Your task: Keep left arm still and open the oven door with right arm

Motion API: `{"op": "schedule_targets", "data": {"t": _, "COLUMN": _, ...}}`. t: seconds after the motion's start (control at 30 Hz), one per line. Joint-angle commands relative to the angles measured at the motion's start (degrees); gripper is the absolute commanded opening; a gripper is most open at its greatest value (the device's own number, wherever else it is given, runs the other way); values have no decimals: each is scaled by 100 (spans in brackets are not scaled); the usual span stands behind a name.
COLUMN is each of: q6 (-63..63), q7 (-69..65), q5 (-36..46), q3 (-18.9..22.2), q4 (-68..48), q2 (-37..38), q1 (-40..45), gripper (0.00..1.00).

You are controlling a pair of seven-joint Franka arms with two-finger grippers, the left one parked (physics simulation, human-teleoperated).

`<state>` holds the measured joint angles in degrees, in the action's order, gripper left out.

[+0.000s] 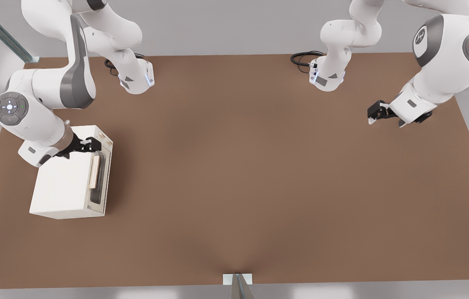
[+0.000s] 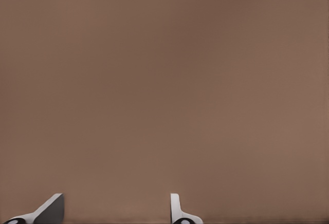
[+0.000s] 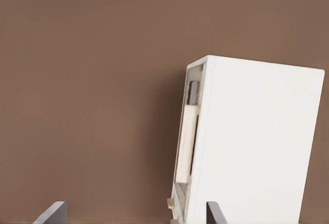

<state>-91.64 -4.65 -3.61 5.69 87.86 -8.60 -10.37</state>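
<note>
The oven (image 1: 62,189) is a cream-white box on the brown table at the front view's left. Its door (image 1: 102,178), dark glass in a cream frame, faces the front view's right and looks shut. A pale wooden bar handle (image 1: 94,170) runs along the door. My gripper (image 1: 94,145) hovers over the oven's far top corner, just above the handle's far end. In the right wrist view, the oven (image 3: 257,147), door (image 3: 194,93) and handle (image 3: 186,147) show beyond my gripper (image 3: 133,213), whose fingertips (image 3: 51,212) stand wide apart, open and holding nothing.
The brown table (image 1: 238,166) stretches wide to the front view's right of the oven. The parked arm's gripper (image 1: 377,112) hangs at the far right. Both arm bases and a black cable (image 1: 303,58) sit at the back edge.
</note>
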Motion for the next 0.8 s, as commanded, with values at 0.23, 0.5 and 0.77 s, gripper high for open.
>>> {"op": "schedule_targets", "data": {"t": 0.23, "q6": 692, "q7": 1458, "q5": -2373, "q3": 741, "q4": -2633, "q2": -3631, "q1": -1274, "gripper": 21}}
{"op": "schedule_targets", "data": {"t": 0.5, "q6": 788, "q7": 2777, "q5": -2707, "q3": 380, "q4": -815, "q2": -2586, "q1": -1678, "gripper": 21}}
{"op": "schedule_targets", "data": {"t": 0.77, "q6": 815, "q7": 3453, "q5": -3507, "q3": 354, "q4": -76, "q2": -2375, "q1": -1608, "gripper": 21}}
